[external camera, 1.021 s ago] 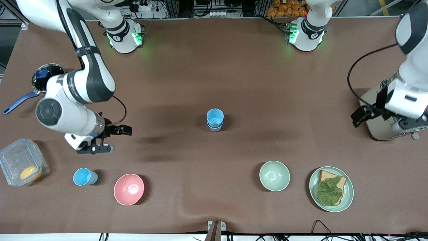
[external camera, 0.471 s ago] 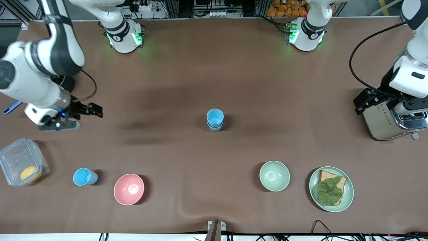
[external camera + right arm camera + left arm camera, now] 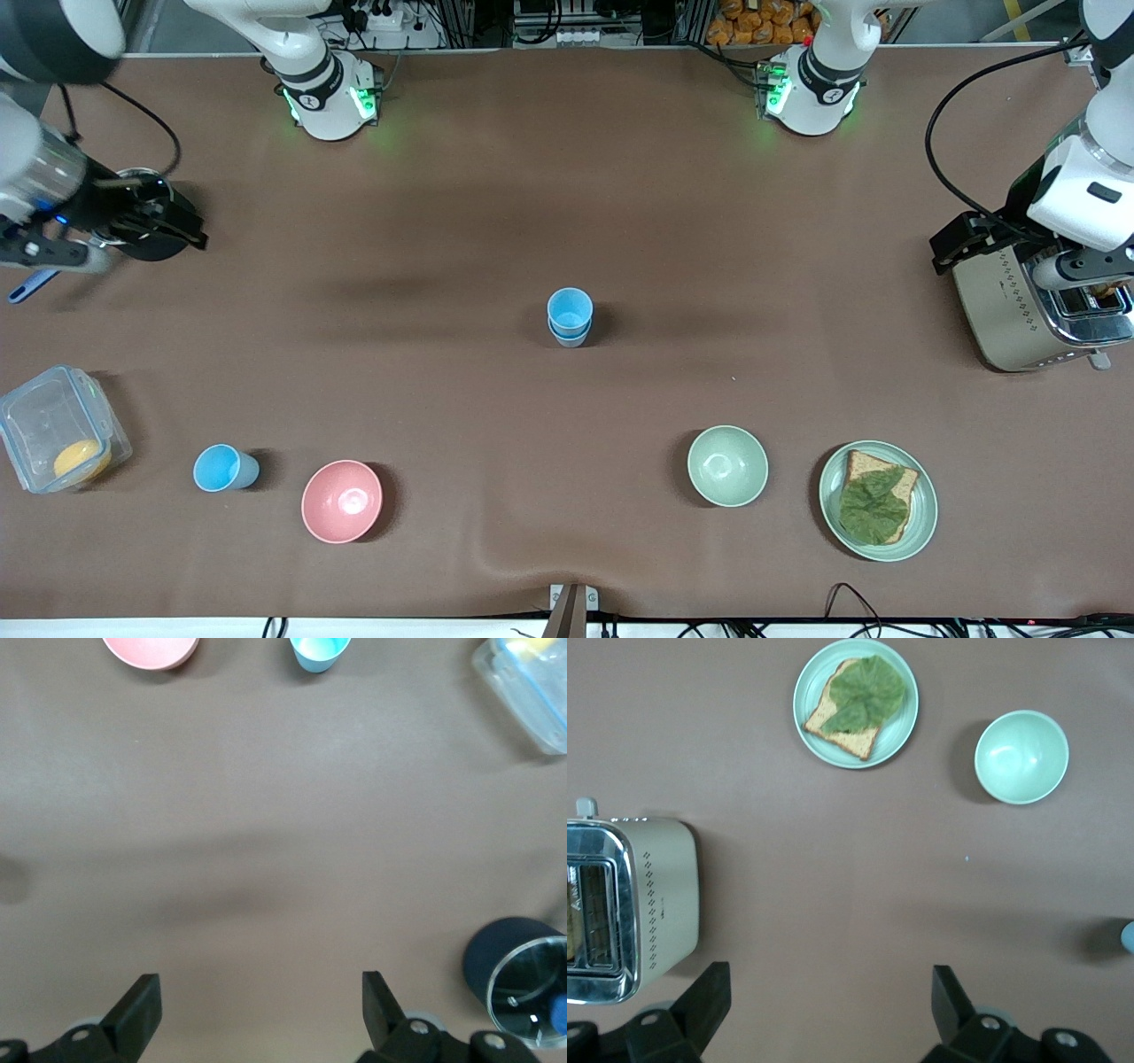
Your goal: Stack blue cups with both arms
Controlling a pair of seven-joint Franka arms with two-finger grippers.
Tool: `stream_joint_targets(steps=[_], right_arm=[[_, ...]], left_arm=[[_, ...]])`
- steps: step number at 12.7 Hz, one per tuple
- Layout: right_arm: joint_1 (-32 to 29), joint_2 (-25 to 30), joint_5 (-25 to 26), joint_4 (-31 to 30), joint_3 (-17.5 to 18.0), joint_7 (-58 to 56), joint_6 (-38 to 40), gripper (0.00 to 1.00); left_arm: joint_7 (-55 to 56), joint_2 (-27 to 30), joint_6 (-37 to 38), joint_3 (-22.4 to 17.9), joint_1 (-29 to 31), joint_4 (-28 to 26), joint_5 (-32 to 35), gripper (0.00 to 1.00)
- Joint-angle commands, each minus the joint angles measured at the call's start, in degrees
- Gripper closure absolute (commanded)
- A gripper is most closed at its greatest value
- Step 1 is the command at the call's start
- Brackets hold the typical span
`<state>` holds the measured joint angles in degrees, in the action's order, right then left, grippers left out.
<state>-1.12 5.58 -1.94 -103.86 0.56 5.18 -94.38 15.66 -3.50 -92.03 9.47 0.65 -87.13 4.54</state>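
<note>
Take the stacked cups (image 3: 569,316) at the table's middle as your reference: one bright blue cup sits nested in a paler one, upright, with no gripper near it.

Over the last second both arms have pulled away from that stack. The right gripper (image 3: 182,232) has swung from the open table toward the right arm's end and now hangs over the dark pot (image 3: 142,188). The left gripper (image 3: 952,248) has risen to the toaster (image 3: 1028,306) at the left arm's end. Read this as a retreat after one finished stack.

A third blue cup (image 3: 225,468) stands alone beside the pink bowl (image 3: 342,501), nearer the front camera than the stack; judge for yourself whether it belongs to the task.

The wrist views settle what the front view leaves vague: the right gripper (image 3: 257,1010) is spread wide and empty, and so is the left gripper (image 3: 831,1003). The left wrist view also shows the green bowl (image 3: 1021,757) and the plate (image 3: 811,678) of toast.
</note>
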Motion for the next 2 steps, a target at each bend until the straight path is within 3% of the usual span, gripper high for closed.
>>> stream_joint_targets(steps=[1,2], right_arm=[[-2.0,-2.3,1.4,7.5,0.8,-1.4,3.9,0.00],[-2.5,-2.3,1.4,8.1,0.8,-4.9,5.4,0.00]], left_arm=[[-1.5,0.3,2.2,-3.5,-2.6,1.0,-0.5,0.00],[-1.6,0.3,2.2,-4.0,-2.6,1.0,-0.6,0.00]])
